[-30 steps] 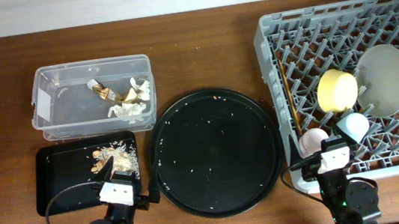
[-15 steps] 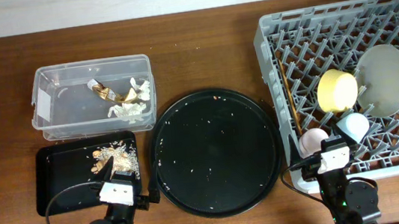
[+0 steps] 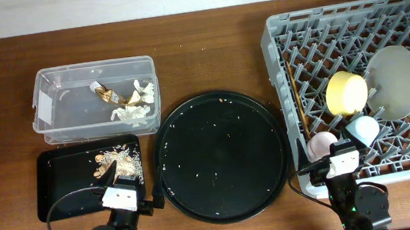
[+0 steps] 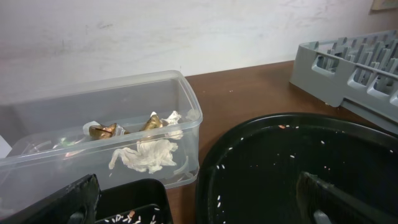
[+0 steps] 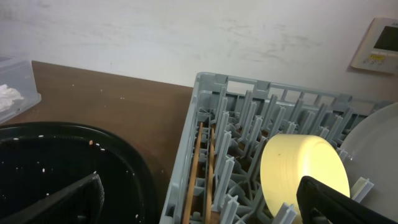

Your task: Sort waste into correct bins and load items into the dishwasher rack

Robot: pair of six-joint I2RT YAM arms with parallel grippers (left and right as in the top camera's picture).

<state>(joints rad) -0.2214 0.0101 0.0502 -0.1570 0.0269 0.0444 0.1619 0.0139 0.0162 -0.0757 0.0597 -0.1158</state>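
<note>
The grey dishwasher rack [image 3: 282, 40] at the right holds the pale plate [image 3: 396, 81], the yellow bowl [image 3: 346, 92], the light-blue cup [image 3: 362, 128], the pink cup [image 3: 321, 144] and the chopsticks [image 3: 299, 103]. The bowl [image 5: 305, 168] and chopsticks [image 5: 198, 168] also show in the right wrist view. The clear tub [image 3: 95, 100] holds white tissue [image 4: 146, 155] and gold wrappers [image 4: 102, 130]. The black rectangular tray [image 3: 61, 178] holds food scraps [image 3: 115, 162]. My left gripper [image 4: 199, 205] is open and empty near the front edge, by the tray. My right gripper [image 5: 199, 205] is open and empty at the rack's front left corner.
A large round black tray [image 3: 221, 156] with scattered crumbs lies in the middle between the bins and the rack. A white wall runs along the table's far edge. Both arms rest at the table's front edge.
</note>
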